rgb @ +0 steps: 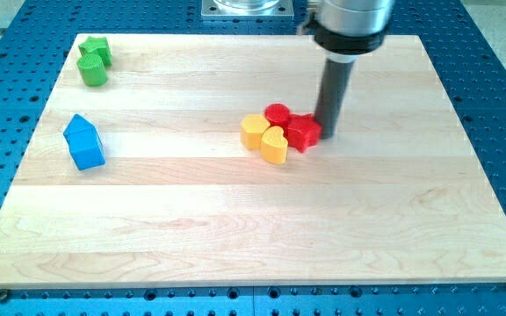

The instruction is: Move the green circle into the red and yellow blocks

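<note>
The green circle (92, 71) lies near the board's top left corner, touching a green star-like block (97, 50) just above it. A cluster sits near the board's middle: a red circle (278, 113), a red star-like block (303, 132), a yellow hexagon-like block (254, 132) and a yellow heart-like block (274, 145), all touching. My tip (328, 136) stands at the right edge of the red star block, touching or nearly touching it, far to the right of the green circle.
A blue house-shaped block (84, 142) lies at the view's left, below the green blocks. The wooden board (253, 228) rests on a blue perforated table (499, 105). The arm's body (350, 22) hangs over the board's top edge.
</note>
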Tool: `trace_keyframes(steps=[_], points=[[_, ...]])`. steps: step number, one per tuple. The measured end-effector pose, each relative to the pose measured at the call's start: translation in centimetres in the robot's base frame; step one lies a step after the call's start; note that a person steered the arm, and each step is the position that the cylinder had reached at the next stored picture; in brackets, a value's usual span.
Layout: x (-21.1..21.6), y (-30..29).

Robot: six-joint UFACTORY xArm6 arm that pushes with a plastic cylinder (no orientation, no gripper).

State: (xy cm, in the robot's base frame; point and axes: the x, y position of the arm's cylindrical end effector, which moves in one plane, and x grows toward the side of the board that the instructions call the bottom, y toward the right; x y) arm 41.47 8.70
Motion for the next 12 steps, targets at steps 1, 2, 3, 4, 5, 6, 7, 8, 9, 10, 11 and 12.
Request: trace_keyframes(steps=[1, 2, 3, 4, 5, 6, 7, 8, 9, 10, 11, 12], points=[[-0.8, 4.1], [-3.9, 4.5], [-6.2, 4.5], [-6.3, 4.6], [-6.3, 4.6], [-6.3, 4.6], [-6.3, 3.5], [-6.3, -2.9], [-6.3, -9.0], [-6.3, -15.2], [-6.1, -19.9], [-5.0, -22.1]])
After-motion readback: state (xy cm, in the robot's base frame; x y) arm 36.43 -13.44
